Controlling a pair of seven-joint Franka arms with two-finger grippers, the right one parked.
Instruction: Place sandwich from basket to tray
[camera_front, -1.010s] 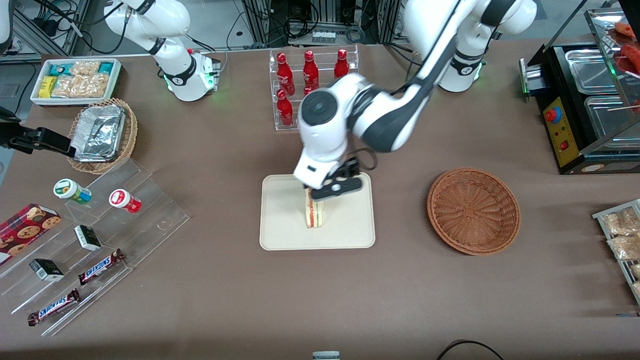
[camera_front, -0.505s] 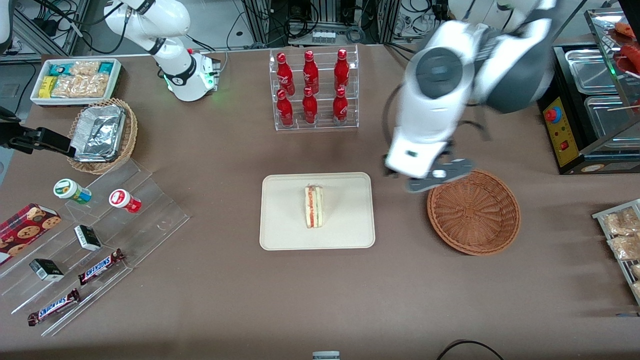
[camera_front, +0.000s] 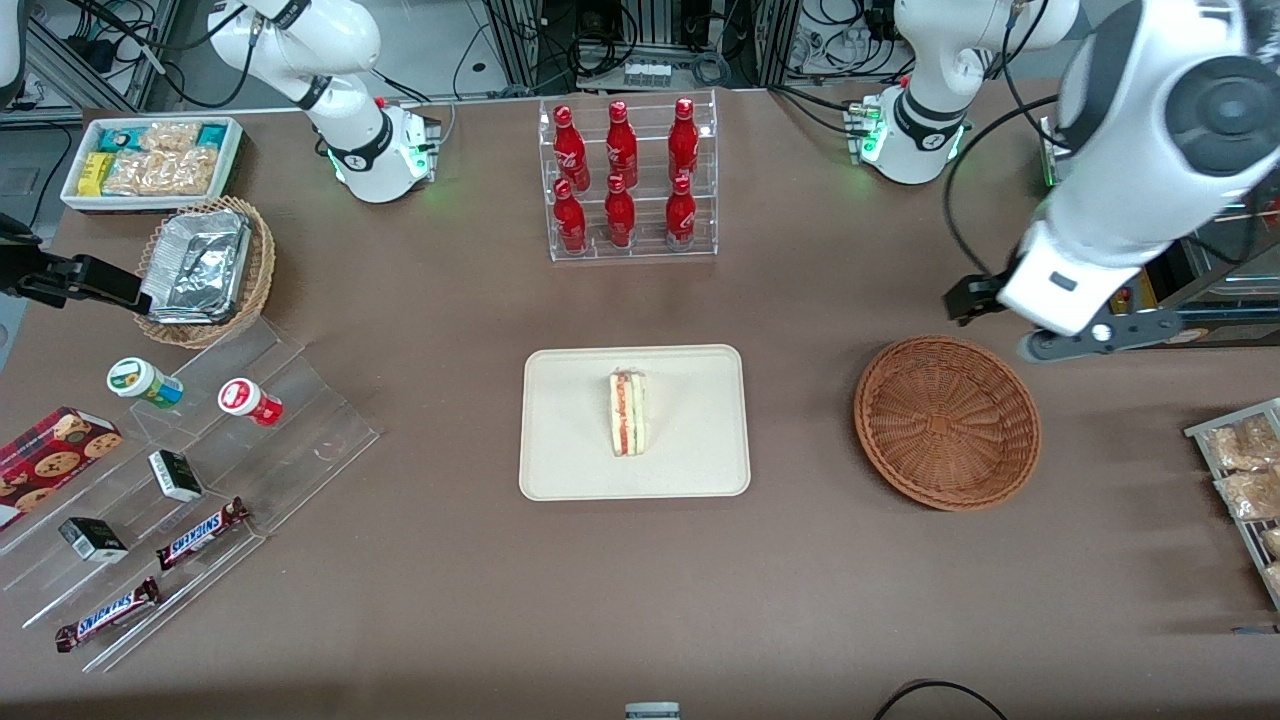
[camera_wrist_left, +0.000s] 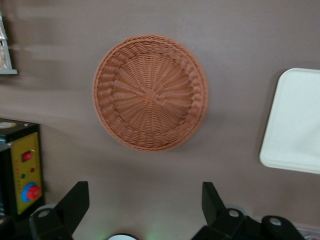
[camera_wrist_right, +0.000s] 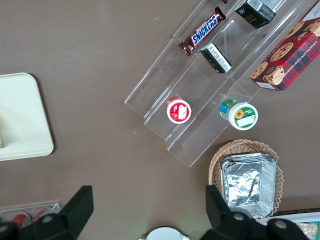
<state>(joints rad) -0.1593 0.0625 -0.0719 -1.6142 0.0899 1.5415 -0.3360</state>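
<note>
Beige sandwich (camera_front: 628, 412), one, on tray (camera_front: 570, 470); two baskets (camera_front: 947, 421); gripper (camera_wrist_left: 145, 205) above table, jaws apart.

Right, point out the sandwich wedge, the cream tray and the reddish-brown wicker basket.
Triangular beige sandwich wedge with red filling (camera_front: 628, 414): front view, on its cut edge.
Flat cream rectangular tray (camera_front: 570, 450): front view, on bare floor beside the sandwich.
Round reddish-brown woven wicker basket (camera_wrist_left: 150, 92): left wrist view, on its woven centre.
</note>
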